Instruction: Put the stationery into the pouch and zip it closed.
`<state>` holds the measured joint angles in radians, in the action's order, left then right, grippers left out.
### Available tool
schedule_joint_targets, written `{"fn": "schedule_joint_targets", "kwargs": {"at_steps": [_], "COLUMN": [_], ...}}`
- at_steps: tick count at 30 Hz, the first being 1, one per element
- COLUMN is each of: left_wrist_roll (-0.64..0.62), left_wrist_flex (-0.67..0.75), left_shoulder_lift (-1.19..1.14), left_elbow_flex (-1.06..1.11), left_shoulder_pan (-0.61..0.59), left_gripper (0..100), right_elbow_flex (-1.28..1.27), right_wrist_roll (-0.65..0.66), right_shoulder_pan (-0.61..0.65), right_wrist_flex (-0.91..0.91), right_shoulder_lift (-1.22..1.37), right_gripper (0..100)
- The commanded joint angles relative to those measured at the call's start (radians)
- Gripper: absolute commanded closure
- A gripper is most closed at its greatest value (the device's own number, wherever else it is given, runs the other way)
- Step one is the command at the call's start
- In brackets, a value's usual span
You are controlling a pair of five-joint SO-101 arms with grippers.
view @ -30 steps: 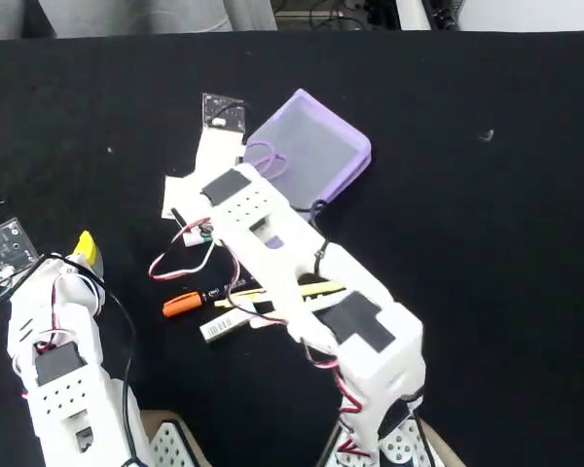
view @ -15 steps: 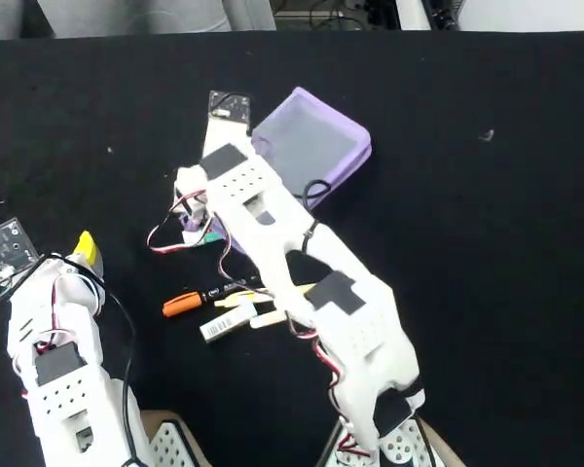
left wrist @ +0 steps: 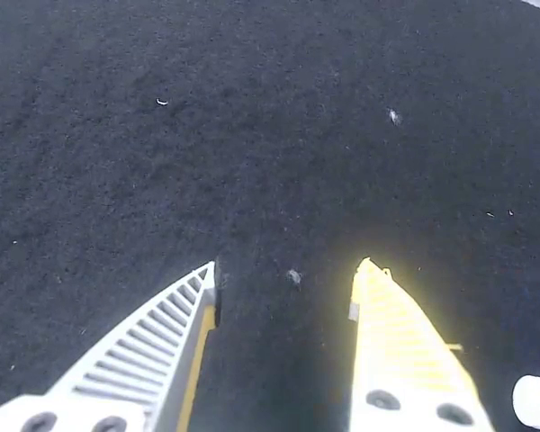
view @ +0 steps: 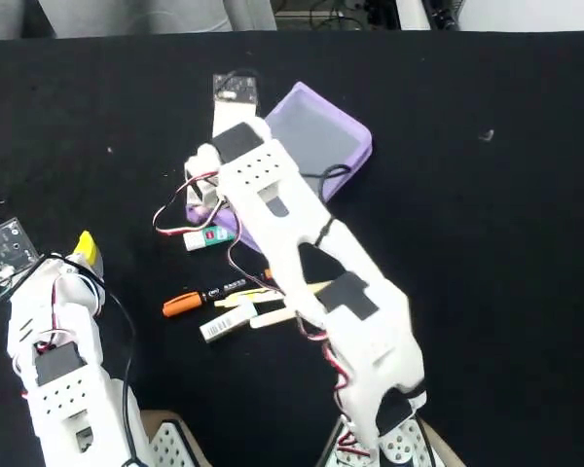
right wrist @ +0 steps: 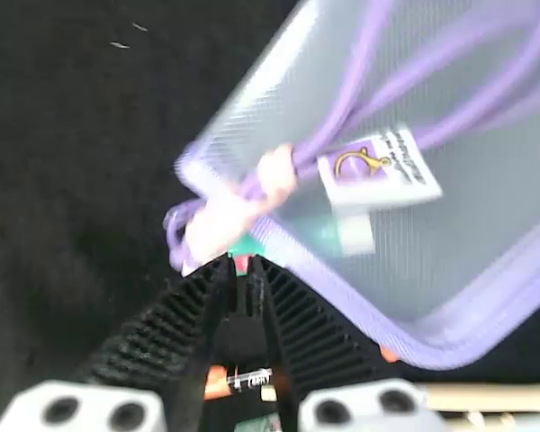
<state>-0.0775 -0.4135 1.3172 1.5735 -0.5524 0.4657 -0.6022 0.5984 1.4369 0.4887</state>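
Slid forward along the pouch with the right gripper — pressed almost together at its purple corner, hold unclear. Left gripper spread above black table; marker lying outside, between arms.

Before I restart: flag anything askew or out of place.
The purple pouch lies skewed, its corner crumpled near the right claw. The orange-capped marker and a labelled white stick lie scattered on the black table, outside the pouch.
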Motion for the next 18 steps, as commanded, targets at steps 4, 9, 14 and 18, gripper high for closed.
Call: {"fn": "schedule_joint_targets", "kwargs": {"at_steps": [4, 9, 14, 18], "left_wrist_roll": [-0.006, -0.006, -0.006, -0.006], "left_wrist_flex": [0.023, 0.023, 0.023, 0.023], "left_shoulder_lift": [0.009, 0.009, 0.009, 0.009], "left_elbow_flex": [-0.01, -0.01, -0.01, -0.01], "left_shoulder_pan": [-0.001, -0.001, -0.001, -0.001], "left_gripper": [75, 75, 75, 75], "right_elbow_flex": [-0.019, -0.097, -0.099, -0.099], "right_wrist_roll": [0.02, 0.018, -0.026, -0.106], "right_shoulder_pan": [-0.028, -0.015, 0.029, 0.038], "right_wrist_flex": [-0.012, -0.149, -0.215, -0.275], "right_shoulder_lift": [-0.097, -0.051, -0.018, -0.01], "right_gripper": [96.8, 78.6, 74.7, 74.7]}}
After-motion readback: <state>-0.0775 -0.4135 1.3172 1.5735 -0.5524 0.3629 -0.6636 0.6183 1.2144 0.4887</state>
